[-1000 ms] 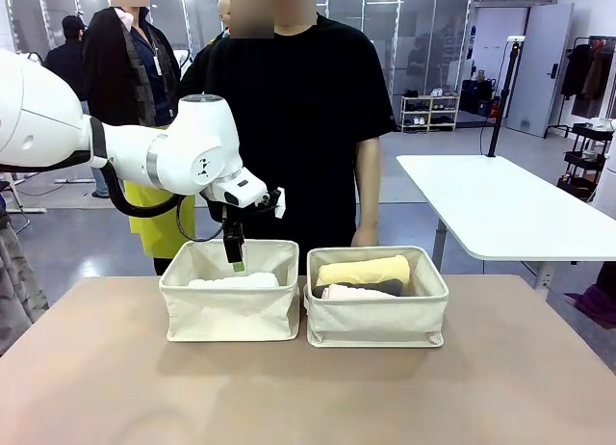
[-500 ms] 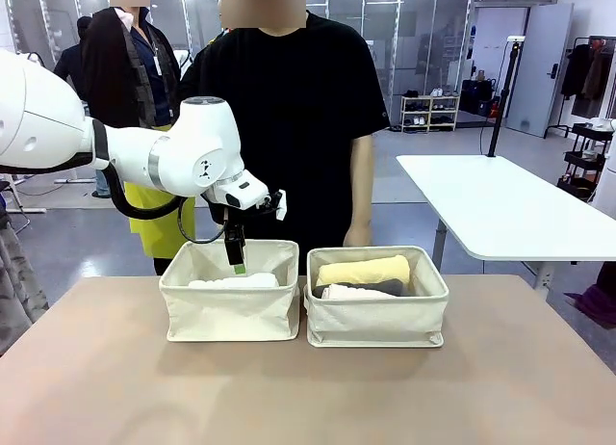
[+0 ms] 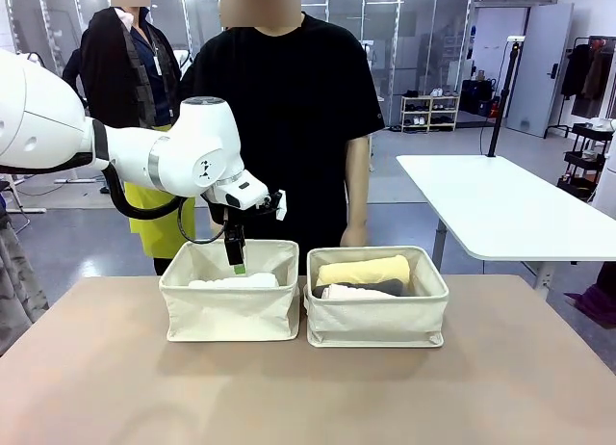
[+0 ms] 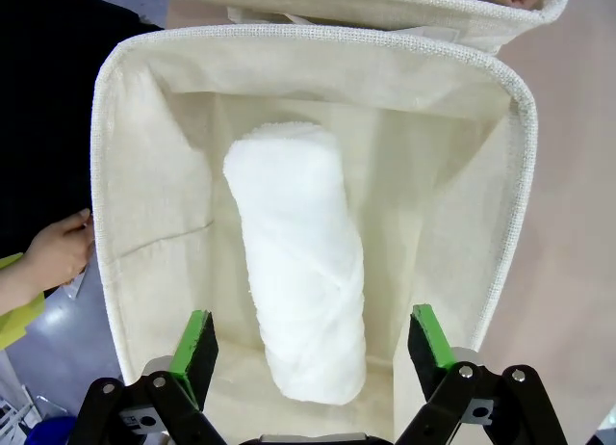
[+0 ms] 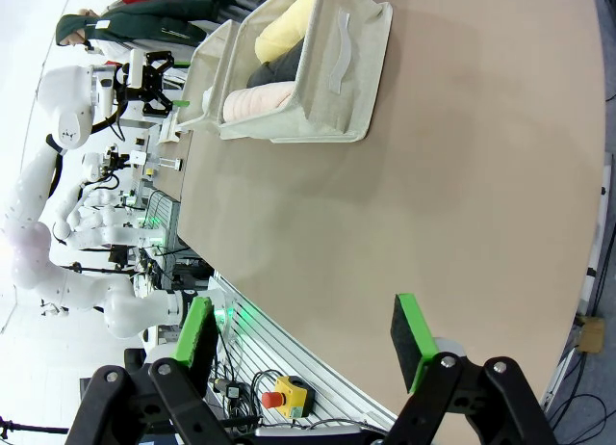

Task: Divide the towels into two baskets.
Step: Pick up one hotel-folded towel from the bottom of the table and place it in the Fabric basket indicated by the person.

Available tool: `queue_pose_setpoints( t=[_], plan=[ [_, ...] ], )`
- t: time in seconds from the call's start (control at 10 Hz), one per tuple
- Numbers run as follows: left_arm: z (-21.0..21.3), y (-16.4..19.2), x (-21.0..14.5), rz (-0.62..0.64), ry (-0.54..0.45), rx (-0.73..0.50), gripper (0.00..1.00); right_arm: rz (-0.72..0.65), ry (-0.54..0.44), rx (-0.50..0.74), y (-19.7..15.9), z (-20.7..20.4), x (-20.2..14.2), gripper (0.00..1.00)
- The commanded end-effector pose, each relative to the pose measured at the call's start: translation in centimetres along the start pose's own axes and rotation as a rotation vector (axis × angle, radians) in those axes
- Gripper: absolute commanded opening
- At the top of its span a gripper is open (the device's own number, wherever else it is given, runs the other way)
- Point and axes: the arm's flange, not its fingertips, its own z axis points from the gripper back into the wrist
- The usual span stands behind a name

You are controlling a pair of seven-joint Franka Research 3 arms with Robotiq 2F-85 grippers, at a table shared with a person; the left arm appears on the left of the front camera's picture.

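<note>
a: the baskets, what did they look made of?
b: the left basket (image 4: 308, 55) was coarse woven canvas, matt; the right basket (image 3: 376, 322) looked the same cloth.
a: and the towels?
b: the white towel (image 4: 300, 272) was fluffy terry, the yellow towel (image 3: 364, 270) a soft cloth too.
a: the table?
b: the table (image 3: 308, 397) was smooth and matt; the left arm (image 3: 183, 156) glossy white plastic.

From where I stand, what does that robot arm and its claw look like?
The left arm is glossy white with rounded joints, a silver ring and a looping black cable. The left gripper is black, with two fingers tipped in green pads.
</note>
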Motion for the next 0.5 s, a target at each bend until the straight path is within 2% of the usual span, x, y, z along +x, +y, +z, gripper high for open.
queue_pose_setpoints(
  t=[0.0,0.4],
  plan=[
    [0.20,0.16,-0.25,-0.001,0.002,0.004,1.00,-0.024,-0.002,0.005,0.55,0.09,-0.21,0.92],
    [0.20,0.16,-0.25,-0.001,0.002,0.004,1.00,-0.024,-0.002,0.005,0.55,0.09,-0.21,0.92]
  ],
)
